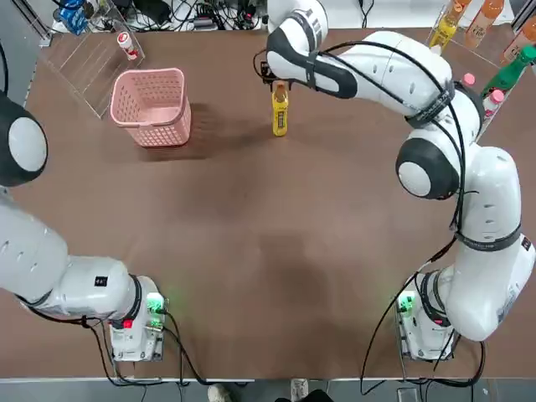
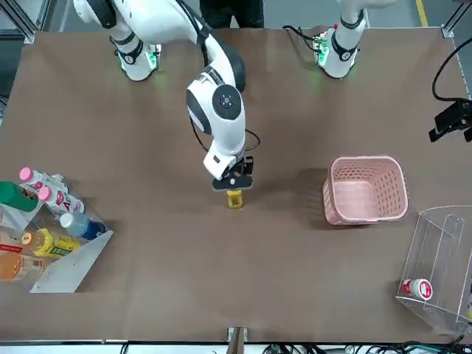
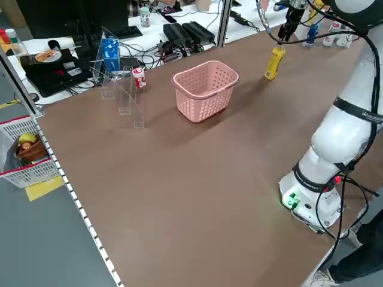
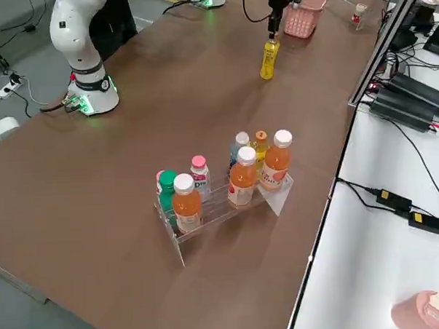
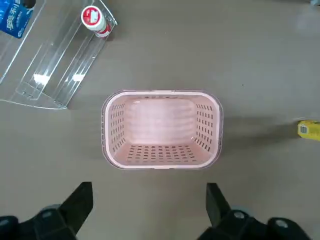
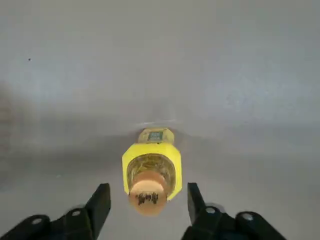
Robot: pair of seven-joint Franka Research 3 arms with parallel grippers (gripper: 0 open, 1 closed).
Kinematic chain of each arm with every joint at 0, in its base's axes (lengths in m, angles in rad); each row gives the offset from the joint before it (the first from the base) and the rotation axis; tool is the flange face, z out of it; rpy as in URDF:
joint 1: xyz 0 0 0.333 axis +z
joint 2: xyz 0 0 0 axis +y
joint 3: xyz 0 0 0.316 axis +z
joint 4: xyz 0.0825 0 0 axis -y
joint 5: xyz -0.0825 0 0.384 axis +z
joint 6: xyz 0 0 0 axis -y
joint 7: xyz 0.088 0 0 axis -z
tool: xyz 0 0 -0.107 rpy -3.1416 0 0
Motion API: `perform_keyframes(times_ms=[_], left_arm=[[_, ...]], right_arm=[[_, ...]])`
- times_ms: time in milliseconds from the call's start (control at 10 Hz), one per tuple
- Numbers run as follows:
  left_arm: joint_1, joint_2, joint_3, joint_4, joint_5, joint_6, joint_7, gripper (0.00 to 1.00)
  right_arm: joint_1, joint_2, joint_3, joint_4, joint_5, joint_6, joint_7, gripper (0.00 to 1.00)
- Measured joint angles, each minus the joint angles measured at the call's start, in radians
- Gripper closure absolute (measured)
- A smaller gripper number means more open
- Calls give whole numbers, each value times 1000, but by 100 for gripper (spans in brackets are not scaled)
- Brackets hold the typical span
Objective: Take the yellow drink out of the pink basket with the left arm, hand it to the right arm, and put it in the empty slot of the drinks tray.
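The yellow drink (image 1: pixel 280 113) stands upright on the brown table, to the right of the pink basket (image 1: pixel 149 74), which holds nothing. My right gripper (image 6: pixel 146 192) hangs straight over the bottle (image 6: pixel 151 159). Its fingers (image 6: pixel 101 199) flank the orange cap with a small gap on each side, so it is open. The front view shows the same gripper (image 2: pixel 234 181) just above the drink (image 2: pixel 234 198). My left gripper (image 5: pixel 150 192) is open and high above the basket (image 5: pixel 162 93), holding nothing. The drinks tray (image 4: pixel 221 204), with several bottles, sits near the table's far right corner.
A clear acrylic rack (image 1: pixel 92 59) holding a small red-and-white bottle (image 1: pixel 126 43) stands behind the basket at the far left. Cables and boxes lie beyond the far table edge. Bare brown tabletop stretches between the yellow drink and the tray (image 2: pixel 66 269).
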Motion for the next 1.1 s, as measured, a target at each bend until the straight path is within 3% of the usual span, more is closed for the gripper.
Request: perform_keyframes(times_ms=[500,1100], left_arm=[[30,-18,-40,5,7,0,0,0],[30,-18,-44,5,8,-1,0,0]], right_arm=[[-4,23,-3,-2,0,34,0,34],[0,25,-2,0,0,38,0,35]])
